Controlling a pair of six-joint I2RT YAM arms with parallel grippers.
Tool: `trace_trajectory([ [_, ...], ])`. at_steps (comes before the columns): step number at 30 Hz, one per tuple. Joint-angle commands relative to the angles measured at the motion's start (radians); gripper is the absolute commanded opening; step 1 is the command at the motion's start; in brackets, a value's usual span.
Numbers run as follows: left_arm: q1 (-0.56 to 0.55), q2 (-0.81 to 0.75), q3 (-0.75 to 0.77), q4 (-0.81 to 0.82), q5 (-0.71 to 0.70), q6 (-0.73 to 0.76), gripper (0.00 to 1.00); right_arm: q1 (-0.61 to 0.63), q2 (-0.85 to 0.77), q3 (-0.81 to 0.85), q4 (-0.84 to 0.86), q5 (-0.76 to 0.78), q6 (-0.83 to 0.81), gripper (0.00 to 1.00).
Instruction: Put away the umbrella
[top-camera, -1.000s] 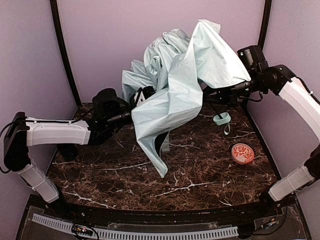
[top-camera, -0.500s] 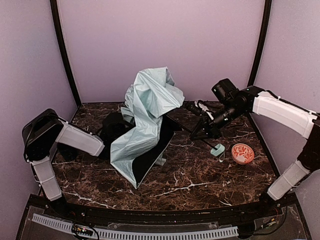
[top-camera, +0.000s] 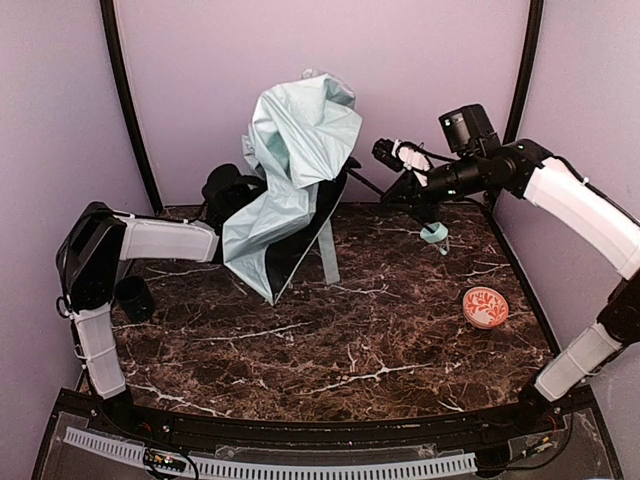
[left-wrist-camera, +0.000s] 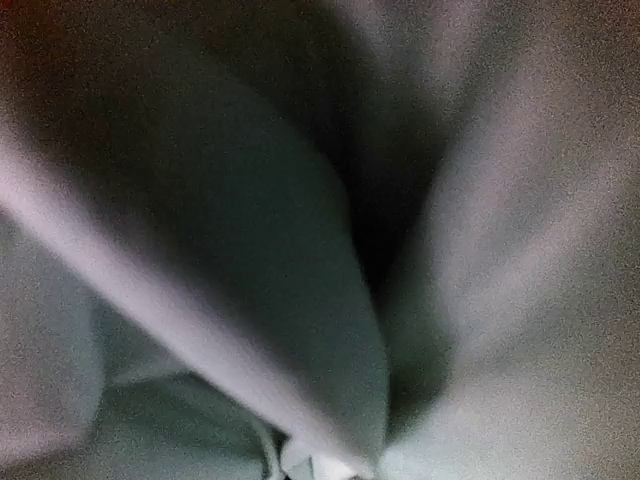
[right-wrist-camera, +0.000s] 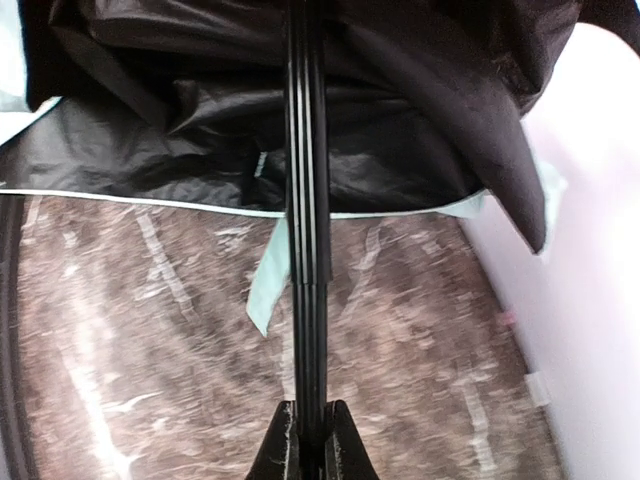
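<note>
- You have the umbrella (top-camera: 295, 170) raised over the back of the surface (top-camera: 380, 340), with its mint fabric crumpled and the black lining showing.
- Your right fingers (right-wrist-camera: 280, 458) are clenched on its thin black shaft (right-wrist-camera: 306, 200).
- Your left fingers are buried in the fabric and closed, it seems on a fold of it.
- The mint handle (top-camera: 434, 233) hangs below the shaft.

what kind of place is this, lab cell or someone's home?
Probably a lab test cell: plain lilac panel walls box in a marble-look tabletop, a left arm and right arm handle an umbrella, and a slotted cable duct runs in front.
</note>
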Motion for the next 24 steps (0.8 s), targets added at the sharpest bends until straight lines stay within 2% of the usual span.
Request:
trace_trajectory([
  [1,0.009,-0.005,0.079,-0.015,0.061,0.175,0.0,-0.001,-0.048,-0.024,0.237,0.227,-0.042,0.0],
  [3,0.018,0.012,0.045,0.013,0.045,0.186,0.0,0.005,-0.066,-0.112,0.287,0.198,-0.07,0.0],
  [8,0.01,0.043,-0.153,0.065,0.053,0.128,0.0,0.084,-0.066,-0.322,0.323,0.165,-0.047,0.0],
  [12,-0.031,0.073,-0.303,0.106,-0.065,0.106,0.02,0.146,-0.058,-0.486,0.332,0.133,0.019,0.0],
  [14,-0.059,0.07,-0.373,0.081,-0.128,0.119,0.08,0.159,-0.052,-0.56,0.337,0.113,0.039,0.0],
  [16,-0.086,0.061,-0.433,0.052,-0.196,0.124,0.26,0.164,-0.029,-0.598,0.318,0.096,0.05,0.0],
  [17,-0.099,0.055,-0.461,0.038,-0.229,0.123,0.42,0.165,-0.015,-0.607,0.31,0.095,0.053,0.0],
  [19,-0.12,0.031,-0.502,0.0,-0.298,0.116,0.63,0.165,0.022,-0.617,0.302,0.101,0.049,0.0],
  [22,-0.135,-0.022,-0.551,-0.106,-0.394,0.115,0.83,0.165,0.072,-0.617,0.295,0.113,0.037,0.0],
  [23,-0.137,-0.041,-0.562,-0.157,-0.426,0.115,0.93,0.165,0.081,-0.617,0.292,0.112,0.037,0.0],
  [24,-0.139,-0.059,-0.573,-0.219,-0.458,0.117,0.98,0.165,0.105,-0.62,0.289,0.107,0.038,0.0],
])
